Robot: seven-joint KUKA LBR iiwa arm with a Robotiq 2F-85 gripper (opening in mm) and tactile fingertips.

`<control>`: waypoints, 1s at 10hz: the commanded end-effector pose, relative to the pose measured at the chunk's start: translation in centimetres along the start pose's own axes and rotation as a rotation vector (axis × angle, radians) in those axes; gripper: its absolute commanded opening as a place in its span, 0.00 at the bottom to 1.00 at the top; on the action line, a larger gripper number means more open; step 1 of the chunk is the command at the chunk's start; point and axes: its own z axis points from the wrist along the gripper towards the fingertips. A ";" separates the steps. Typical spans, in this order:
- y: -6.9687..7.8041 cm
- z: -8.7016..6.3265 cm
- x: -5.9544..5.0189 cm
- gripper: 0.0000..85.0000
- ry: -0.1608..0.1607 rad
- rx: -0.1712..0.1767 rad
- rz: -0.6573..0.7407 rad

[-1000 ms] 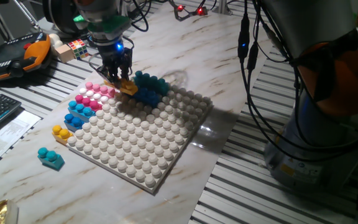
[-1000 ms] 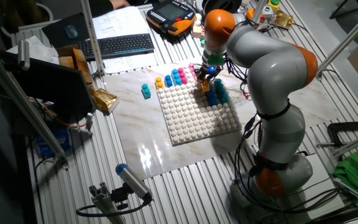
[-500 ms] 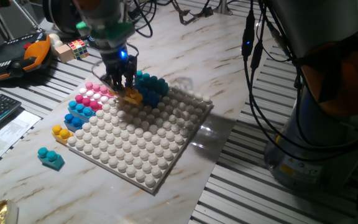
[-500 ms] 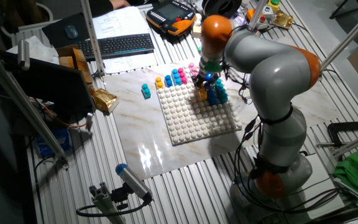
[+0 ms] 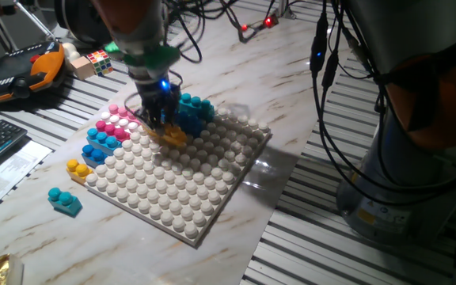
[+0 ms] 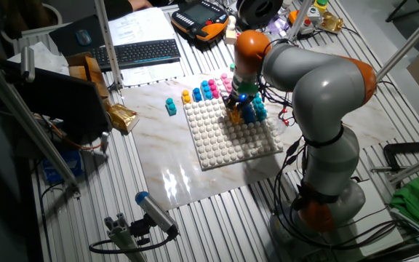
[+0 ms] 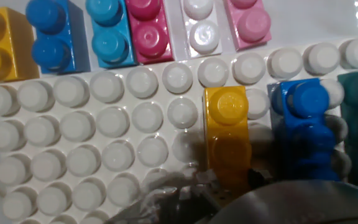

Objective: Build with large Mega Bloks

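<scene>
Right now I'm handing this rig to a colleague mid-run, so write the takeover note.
Gripper: shut on the yellow-orange brick, low over the white baseplate, beside the blue brick and the teal brick.
Along the baseplate's edge: a row of pink, blue, light blue and yellow bricks.
One teal brick lies apart on the table.
Done: blue and teal seated.
Left: seat and release the yellow-orange one, then the rest.

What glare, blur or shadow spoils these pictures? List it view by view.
One fixed view: the arm above the pincer is motion-blurred; a bright reflection sits on the marble beside the baseplate. The other fixed view: sharp, with glare on the marble below the baseplate. Hand view: soft focus on the yellow brick and blue brick, with grey blur along the bottom edge.
</scene>
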 end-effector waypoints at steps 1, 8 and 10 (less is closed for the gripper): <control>-0.1 0.1 0.1 0.01 -0.002 0.008 -0.008; -0.7 1.0 0.1 0.01 -0.002 -0.004 -0.025; -0.4 1.4 0.3 0.01 -0.004 -0.003 -0.028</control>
